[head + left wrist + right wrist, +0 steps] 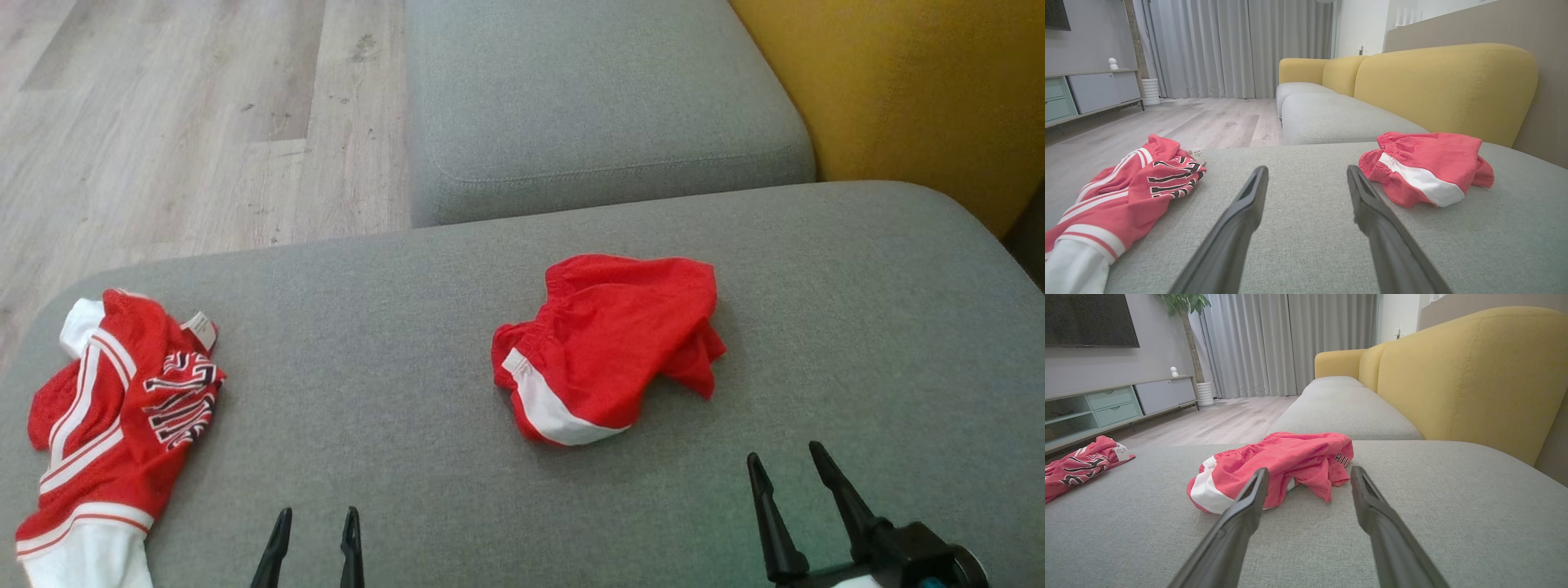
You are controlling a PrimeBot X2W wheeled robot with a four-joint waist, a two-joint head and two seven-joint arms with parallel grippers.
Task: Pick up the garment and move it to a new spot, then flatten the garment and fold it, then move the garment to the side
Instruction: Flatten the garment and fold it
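Both my end effectors open wide and empty above the grey sofa cushion (pixel 392 392).
The crumpled red shorts (pixel 608 351), with a white side panel, lie near the cushion's middle. They are ahead of my right end effector (pixel 784 452), a little to its left and clear of its fingertips. My left end effector (pixel 318 512) is at the near edge, holding nothing. A red-and-white lettered jersey (pixel 122 408) lies bunched at the cushion's left end, well apart from the shorts.
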